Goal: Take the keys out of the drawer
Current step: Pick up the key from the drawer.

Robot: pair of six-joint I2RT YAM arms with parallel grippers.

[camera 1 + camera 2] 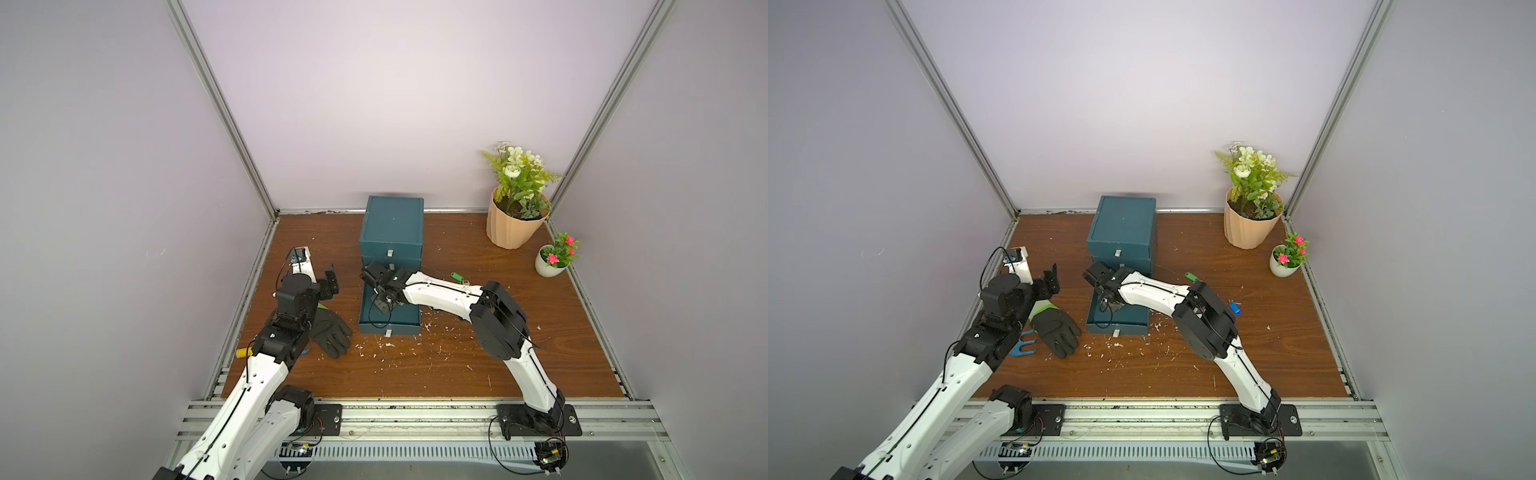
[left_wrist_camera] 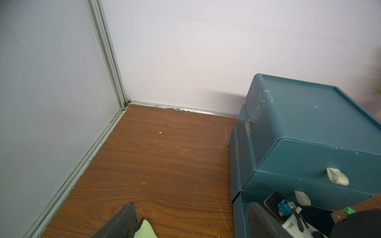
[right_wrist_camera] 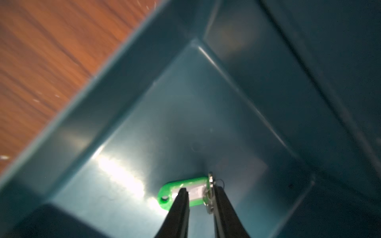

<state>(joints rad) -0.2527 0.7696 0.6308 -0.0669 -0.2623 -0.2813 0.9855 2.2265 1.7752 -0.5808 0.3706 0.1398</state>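
**Right wrist view: line up across the tag before closing**

Right wrist view puts the right pincer (image 3: pixel 199 188) down inside the open bottom drawer (image 3: pixel 123 99). Its jaws are a narrow gap apart and clamped on nothing. The green key (image 3: pixel 194 193) lies flat on the drawer floor under the tips, near the middle. One tip overlaps the middle of the plastic tag, and the other sits by the ring and metal blade at the tag's end.

Closing from this position would probably squeeze along the tag's length and catch only part of it, or nudge the ring aside. A better move is to widen a little and turn or shift so the jaws straddle the tag's narrow width. Then press the tips to the floor and close firmly.

The picture is blurred, so I cannot tell how high the tips are above the floor. The descent should therefore be slow.

Lift straight up so the dangling blade clears the drawer wall. Then carry the key to the desk (image 1: pixel 457 374), where a second green key (image 1: pixel 457 276) and a blue key (image 1: pixel 1235 308) already lie to the right of the drawer unit (image 1: pixel 392 226).

In both top views the left pincer (image 1: pixel 330 282) hangs empty with its jaws wide apart. It is above the desk by the black glove (image 1: pixel 332 328), out of the way of this step.
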